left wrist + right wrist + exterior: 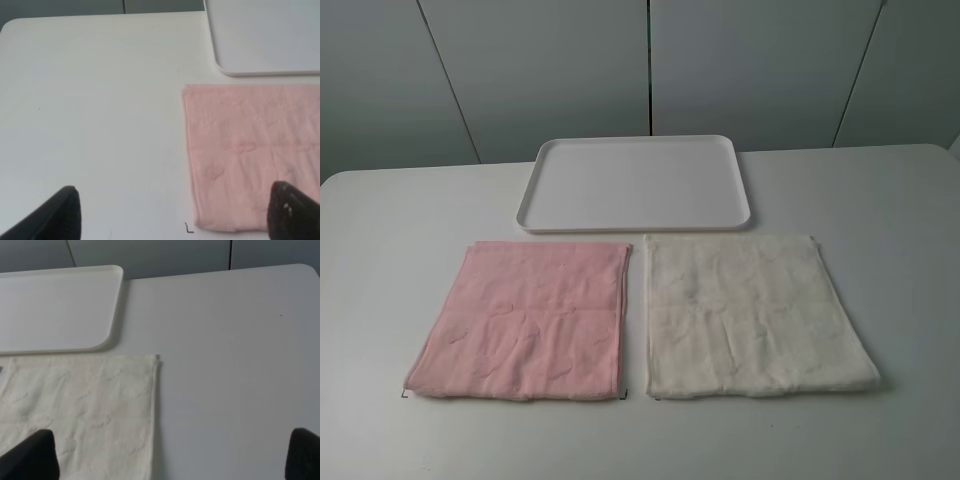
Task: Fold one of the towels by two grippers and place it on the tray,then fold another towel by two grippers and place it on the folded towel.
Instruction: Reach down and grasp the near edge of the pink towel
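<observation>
The pale pink towel lies flat and unfolded on the front left of the white table. Beside it on the right the cream-white towel lies flat too. Behind both sits the white tray with nothing on it. Neither arm shows in the exterior high view. My left gripper hovers open high up, short of the towels. My right gripper is open high up too, away from the cream-white towel. Each wrist view also catches a tray corner.
Grey cabinet panels rise behind the table's far edge. A small black corner mark is drawn on the tabletop by the pink towel's near left corner. Bare tabletop runs along both sides of the towels.
</observation>
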`<action>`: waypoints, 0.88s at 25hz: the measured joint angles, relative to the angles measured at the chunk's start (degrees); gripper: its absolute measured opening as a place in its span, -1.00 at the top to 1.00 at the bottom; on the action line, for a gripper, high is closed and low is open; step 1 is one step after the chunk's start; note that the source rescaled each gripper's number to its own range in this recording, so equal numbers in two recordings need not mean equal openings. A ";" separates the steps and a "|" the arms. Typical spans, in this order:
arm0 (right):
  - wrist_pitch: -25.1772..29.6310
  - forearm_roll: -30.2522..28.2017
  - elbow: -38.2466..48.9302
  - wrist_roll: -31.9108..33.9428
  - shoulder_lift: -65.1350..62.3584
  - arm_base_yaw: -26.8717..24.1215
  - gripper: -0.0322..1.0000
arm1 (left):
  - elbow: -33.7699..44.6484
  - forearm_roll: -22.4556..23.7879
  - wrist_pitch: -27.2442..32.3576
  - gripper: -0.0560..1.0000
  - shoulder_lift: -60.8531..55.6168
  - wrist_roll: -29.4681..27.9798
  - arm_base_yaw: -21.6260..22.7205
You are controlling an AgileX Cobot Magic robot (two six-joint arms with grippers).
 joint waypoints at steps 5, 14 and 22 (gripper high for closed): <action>0.00 0.00 0.00 0.00 0.00 0.00 -0.96 | 0.00 0.00 0.00 -0.92 0.00 0.00 0.00; 0.00 0.00 0.00 0.00 0.00 0.00 -0.96 | 0.00 0.00 0.00 -0.92 0.00 0.37 0.00; 0.00 0.00 0.00 0.00 0.00 0.00 -0.96 | 0.00 0.00 0.00 -0.92 0.00 0.37 0.00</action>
